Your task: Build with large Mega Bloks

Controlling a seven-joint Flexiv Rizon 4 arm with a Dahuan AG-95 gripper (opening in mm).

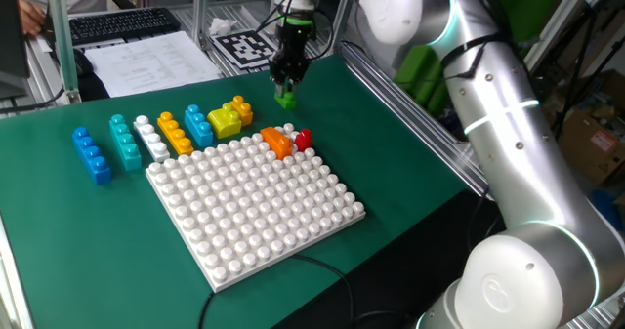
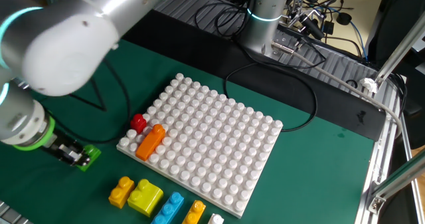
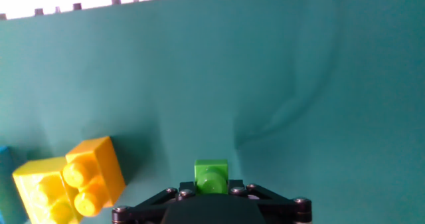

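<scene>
My gripper (image 1: 287, 83) is shut on a small green Mega Blok (image 1: 286, 99), held just above the green mat behind the white baseplate (image 1: 256, 204). The other fixed view shows the green brick (image 2: 89, 156) clamped at the fingertips near the mat. In the hand view the green brick (image 3: 211, 176) pokes out between the jaws. An orange brick (image 1: 276, 142) sits on the baseplate's far corner with a red one (image 1: 303, 138) beside it. Blue (image 1: 91, 154), teal (image 1: 124, 140), white (image 1: 151, 138), orange (image 1: 175, 133), blue (image 1: 198, 126) and yellow (image 1: 224, 121) bricks lie in a row on the mat.
An orange-and-yellow brick pair (image 3: 63, 182) lies left of the gripper. A black cable (image 2: 279, 78) curls past the baseplate's near edge. A printed marker sheet (image 1: 246, 46), papers and a keyboard (image 1: 122, 23) lie behind the mat. The metal table rail (image 1: 410, 104) runs along the right.
</scene>
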